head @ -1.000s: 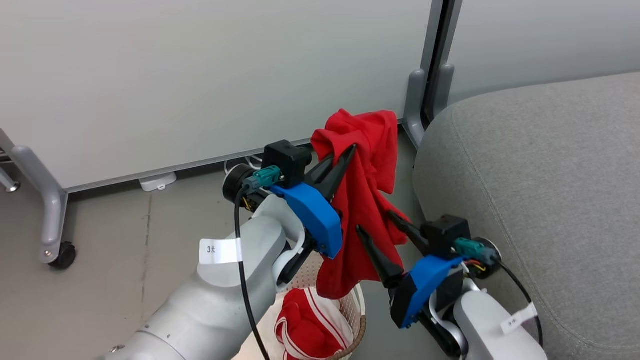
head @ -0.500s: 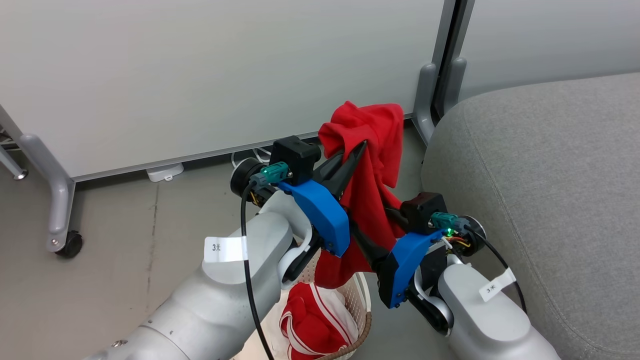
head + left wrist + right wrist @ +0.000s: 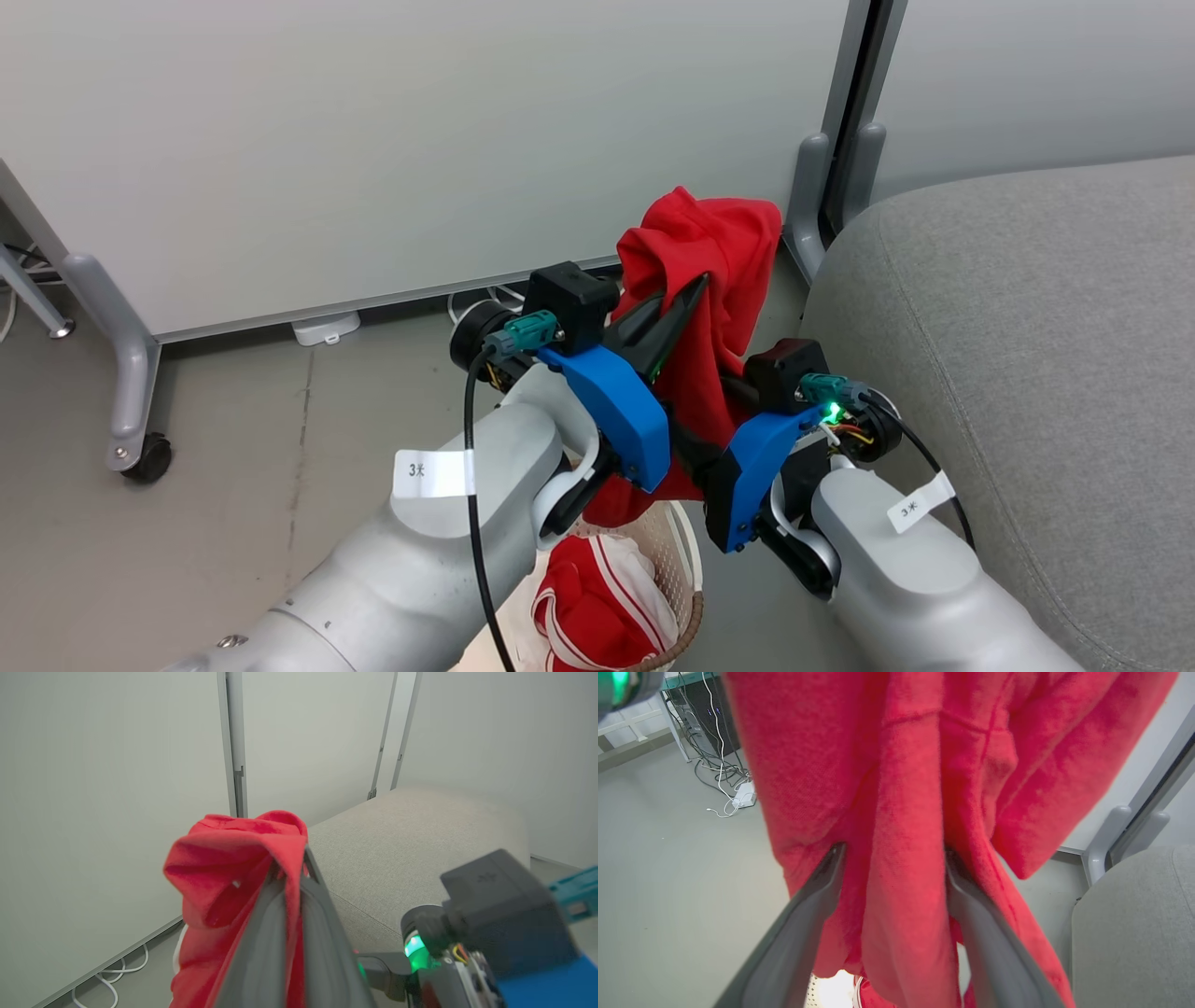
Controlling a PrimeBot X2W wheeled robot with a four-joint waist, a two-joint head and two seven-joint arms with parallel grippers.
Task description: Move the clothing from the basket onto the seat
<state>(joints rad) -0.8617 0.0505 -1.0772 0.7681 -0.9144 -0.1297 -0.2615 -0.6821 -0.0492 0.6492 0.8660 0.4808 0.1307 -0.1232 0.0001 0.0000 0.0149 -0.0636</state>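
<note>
Limp red garment (image 3: 724, 247) beside the seat (image 3: 1027, 327)
My left gripper (image 3: 693, 289) pinches its top; right gripper (image 3: 892, 854) gapes astride the drape, where I'd grip.

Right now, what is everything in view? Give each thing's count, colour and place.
plain garment: one, red, hanging above the basket
striped garment: one, red and white, in the basket
basket: one, cream with brown rim, on the floor
seat: one, grey, at the right
partition panels: two, pale grey, behind
castor: one, black, far left
left gripper: one, dark, shut on the plain garment
right gripper: one, dark, open, fingers either side of the hanging cloth
</note>
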